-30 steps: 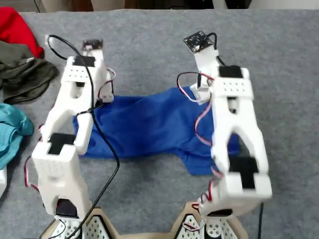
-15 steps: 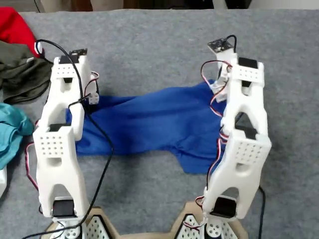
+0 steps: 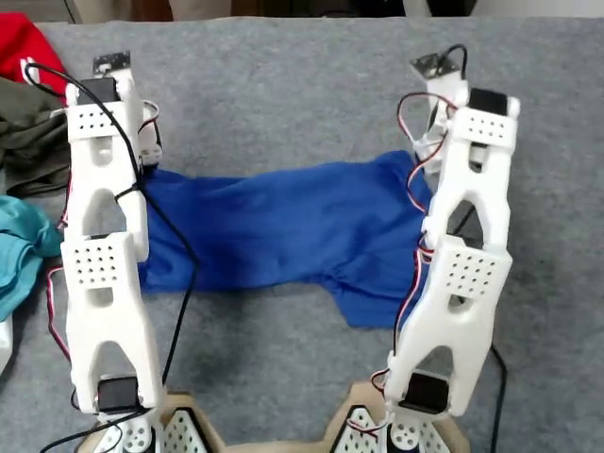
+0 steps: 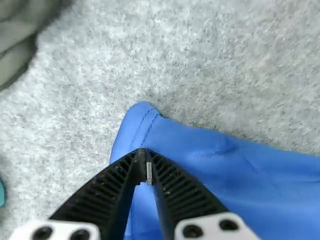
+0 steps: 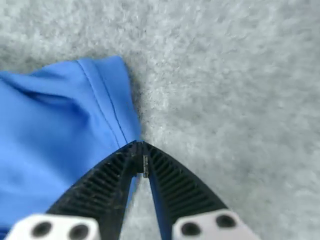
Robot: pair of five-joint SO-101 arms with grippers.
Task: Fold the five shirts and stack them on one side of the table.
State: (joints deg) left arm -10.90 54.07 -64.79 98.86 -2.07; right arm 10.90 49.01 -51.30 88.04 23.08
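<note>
A blue shirt (image 3: 283,226) lies stretched flat across the middle of the grey surface (image 3: 283,85). The left gripper (image 4: 145,167) and right gripper (image 5: 141,159) are each clenched on an opposite far corner of it.

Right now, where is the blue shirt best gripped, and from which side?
By its far corners, each from its outer end: the blue shirt lies spread sideways, hemmed corners at the edges. The left gripper and right gripper pinch there.
</note>
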